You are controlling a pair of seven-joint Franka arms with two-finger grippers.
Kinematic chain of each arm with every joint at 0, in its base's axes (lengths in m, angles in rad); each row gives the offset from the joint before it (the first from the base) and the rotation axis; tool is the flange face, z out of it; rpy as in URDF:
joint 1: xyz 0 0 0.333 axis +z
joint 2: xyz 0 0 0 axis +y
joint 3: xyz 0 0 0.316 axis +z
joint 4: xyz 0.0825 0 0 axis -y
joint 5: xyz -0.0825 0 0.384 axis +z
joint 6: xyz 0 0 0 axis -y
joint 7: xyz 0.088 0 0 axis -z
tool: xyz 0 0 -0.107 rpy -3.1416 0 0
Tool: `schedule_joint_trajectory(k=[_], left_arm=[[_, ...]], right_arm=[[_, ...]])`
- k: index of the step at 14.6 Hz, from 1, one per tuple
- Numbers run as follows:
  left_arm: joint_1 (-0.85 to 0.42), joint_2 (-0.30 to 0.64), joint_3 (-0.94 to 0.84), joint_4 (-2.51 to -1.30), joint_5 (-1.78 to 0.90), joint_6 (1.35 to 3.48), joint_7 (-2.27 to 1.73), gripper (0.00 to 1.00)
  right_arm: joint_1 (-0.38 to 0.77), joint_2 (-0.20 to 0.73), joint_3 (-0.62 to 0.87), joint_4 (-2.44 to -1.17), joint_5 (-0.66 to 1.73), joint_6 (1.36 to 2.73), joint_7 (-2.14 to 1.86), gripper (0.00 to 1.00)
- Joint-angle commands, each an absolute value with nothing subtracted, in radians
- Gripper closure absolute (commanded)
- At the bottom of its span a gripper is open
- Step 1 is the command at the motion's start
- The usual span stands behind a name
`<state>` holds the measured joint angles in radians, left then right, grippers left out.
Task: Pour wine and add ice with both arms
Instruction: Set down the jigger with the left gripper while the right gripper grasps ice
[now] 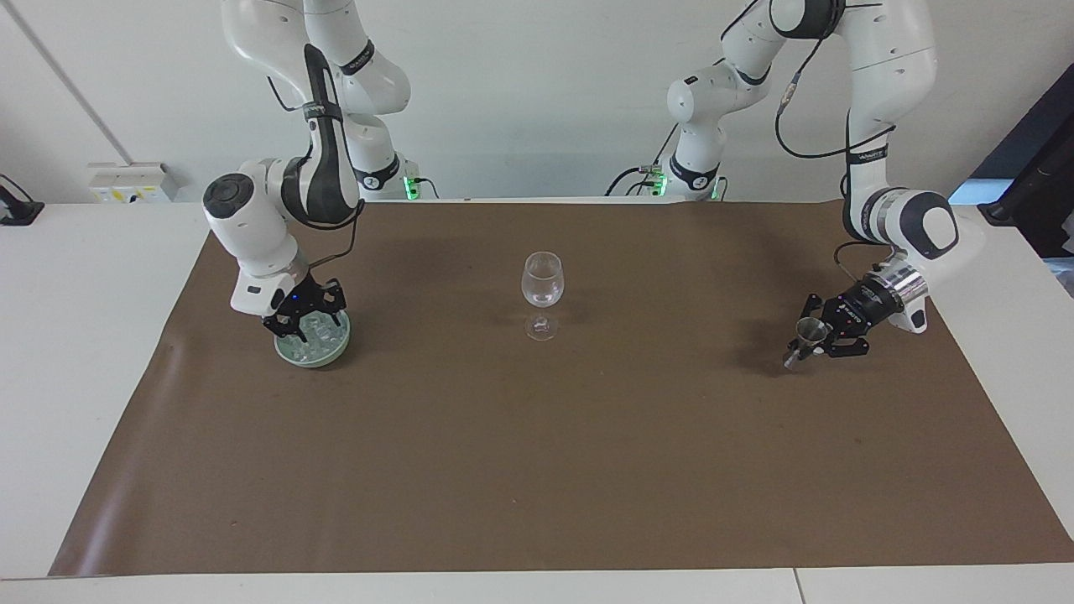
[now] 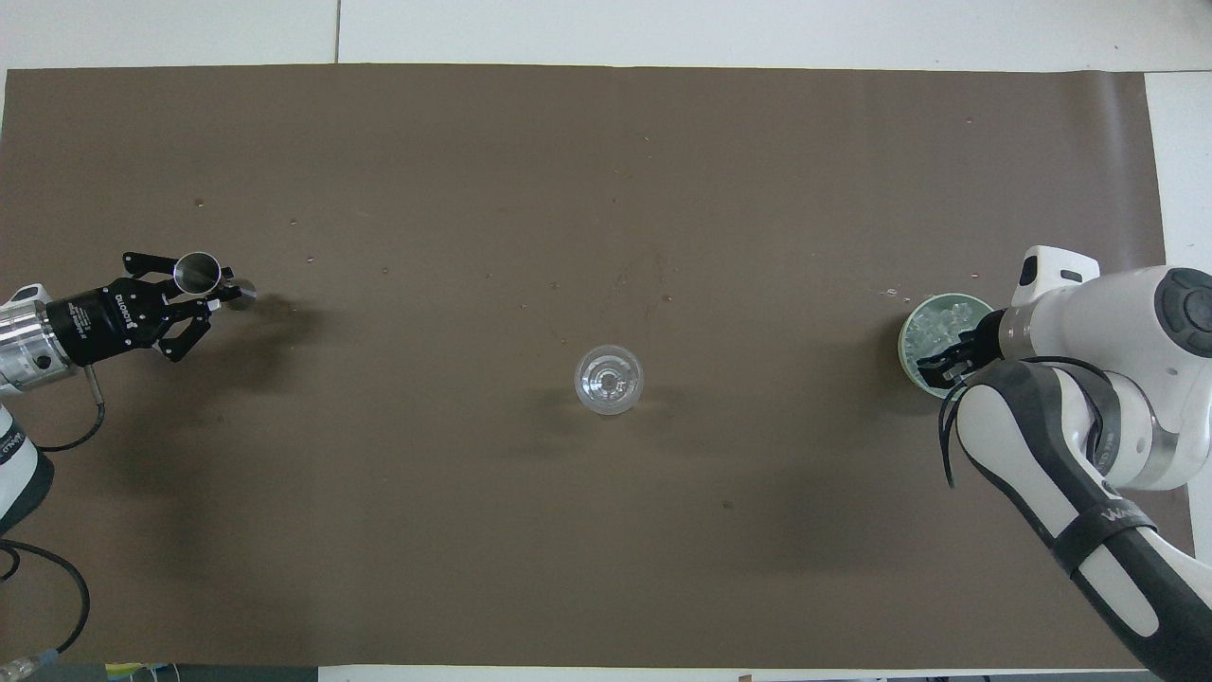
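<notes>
The ice (image 1: 312, 331) in the green bowl (image 1: 336, 348) looks small, hard and slippery (a judgement), so the right gripper (image 1: 304, 322), its fingers neither clearly apart nor clearly together, should pinch one chunk across its flat sides, while the left gripper (image 1: 812, 341) has its fingers clamped on the metal cup (image 1: 807, 334).

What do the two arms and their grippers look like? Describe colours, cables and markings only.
Both arms are glossy white with dark joint bands and loose black cables. The left gripper is black with a silver wrist ring and white lettering. The right gripper is black beneath a white wrist housing.
</notes>
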<state>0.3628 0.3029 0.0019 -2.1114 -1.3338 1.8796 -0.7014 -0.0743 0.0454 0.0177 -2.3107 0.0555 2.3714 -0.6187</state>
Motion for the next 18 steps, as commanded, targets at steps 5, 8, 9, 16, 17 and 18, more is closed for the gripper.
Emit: schedule_joint_trajectory(k=[5,8,9,16,17,18], left_arm=[[0.437,0.293,-0.006,-2.270,-1.437,1.787,-0.463,1.00],[0.428,0.295,-0.005,-2.272,-1.457,1.819,-0.465,1.00],[0.426,0.296,-0.006,-2.270,-1.466,1.834,-0.466,1.00],[0.423,0.296,-0.006,-2.283,-1.489,1.876,-0.491,1.00],[0.423,0.296,-0.006,-2.283,-1.489,1.876,-0.511,1.00],[0.423,0.296,-0.006,-2.283,-1.489,1.879,-0.514,1.00]], right_arm=[[-0.091,0.074,0.023,-2.303,0.072,2.401,-0.657,0.35],[-0.089,0.074,0.023,-2.303,0.072,2.399,-0.657,0.45],[-0.089,0.074,0.023,-2.301,0.072,2.398,-0.657,0.45],[-0.078,0.072,0.023,-2.301,0.072,2.395,-0.657,0.46],[-0.077,0.074,0.023,-2.299,0.069,2.398,-0.658,0.46],[-0.074,0.074,0.023,-2.295,0.068,2.398,-0.658,0.47]])
